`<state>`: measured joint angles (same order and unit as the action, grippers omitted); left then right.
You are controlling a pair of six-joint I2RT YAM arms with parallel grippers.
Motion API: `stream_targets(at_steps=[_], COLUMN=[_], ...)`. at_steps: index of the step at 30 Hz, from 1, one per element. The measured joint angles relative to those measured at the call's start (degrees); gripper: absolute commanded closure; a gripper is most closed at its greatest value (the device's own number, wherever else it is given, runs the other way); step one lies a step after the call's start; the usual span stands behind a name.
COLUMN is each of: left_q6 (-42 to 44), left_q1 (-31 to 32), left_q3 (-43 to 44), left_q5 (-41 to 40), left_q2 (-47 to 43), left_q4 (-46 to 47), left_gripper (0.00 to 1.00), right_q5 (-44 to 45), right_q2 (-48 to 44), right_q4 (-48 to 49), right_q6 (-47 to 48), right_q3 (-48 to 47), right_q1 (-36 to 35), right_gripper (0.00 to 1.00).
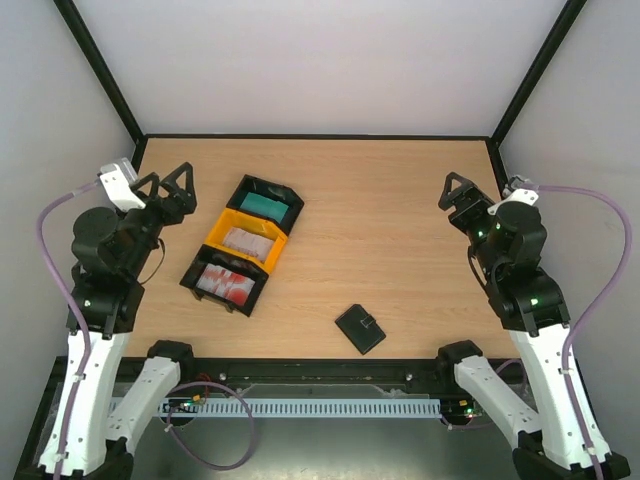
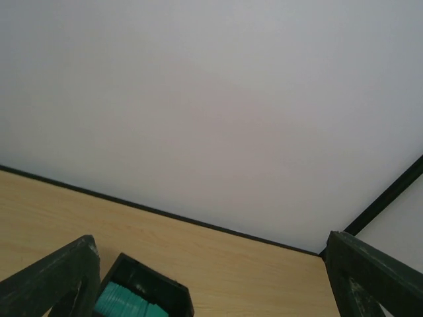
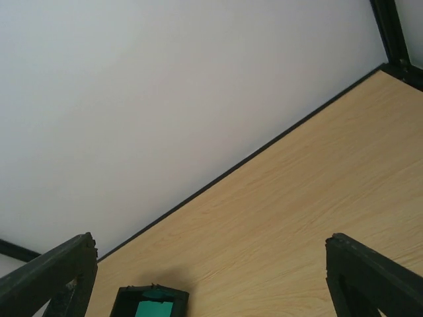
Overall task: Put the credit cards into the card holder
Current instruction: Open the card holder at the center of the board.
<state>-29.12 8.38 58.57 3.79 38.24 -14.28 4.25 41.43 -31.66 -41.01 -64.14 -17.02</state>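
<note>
The card holder (image 1: 360, 328) lies flat on the table (image 1: 400, 230), near the front edge and a little right of centre. Its short strap faces the right side. Nothing touches it.

The credit cards (image 1: 247, 241) sit in three trays that stand end to end in a slanted row on the left half of the table. The teal cards (image 1: 262, 205) fill the far black tray (image 1: 272, 184). The pale cards (image 1: 240, 238) lie in the yellow tray (image 1: 218, 236) in the middle, and the red-and-white cards (image 1: 225, 284) lie in the near black tray (image 1: 193, 272). Each tray touches the next. The card holder is well apart from the row, to the right of the near tray and closer to the front edge.

The left gripper (image 1: 188, 188) hangs at the left side of the table, just left of the far tray. Its fingers (image 2: 56, 281) stand wide apart with nothing between them. In the left wrist view the teal stack shows low between the fingers, with the back wall (image 2: 211, 99) above.

The right gripper (image 1: 447, 192) hangs at the right side of the table, well apart from the trays and the card holder. Its fingers (image 3: 373, 277) are also spread wide and hold nothing. The right wrist view shows bare wood, and the teal cards appear small at the bottom edge.
</note>
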Motion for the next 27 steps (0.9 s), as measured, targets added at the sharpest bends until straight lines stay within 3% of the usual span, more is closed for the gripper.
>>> stream_targets(at_steps=[7, 13, 20, 27], left_q6=[-1.4, -3.5, -7.7, -9.7], left_q1=[-4.6, -3.1, 8.5, 24.7], left_q3=[-2.2, -8.2, -17.3, -20.7], left_q5=[5.3, 14.2, 25.2, 24.1], left_q2=[1.0, 1.9, 8.3, 15.0], left_q4=[-0.2, 4.1, 12.2, 16.4], left_gripper=[0.01, 0.0, 0.0, 0.0], right_q5=[-5.9, -11.9, -14.9, -15.3], right_q2=[-0.2, -0.5, 2.6, 4.8], right_q4=[2.9, 3.7, 1.4, 0.1], right_q6=[-1.8, -0.8, 0.9, -0.3], right_q3=[4.7, 9.2, 13.1, 20.2], right_q1=[5.5, 7.4, 7.9, 3.2], right_gripper=[0.03, 0.01, 0.05, 0.12])
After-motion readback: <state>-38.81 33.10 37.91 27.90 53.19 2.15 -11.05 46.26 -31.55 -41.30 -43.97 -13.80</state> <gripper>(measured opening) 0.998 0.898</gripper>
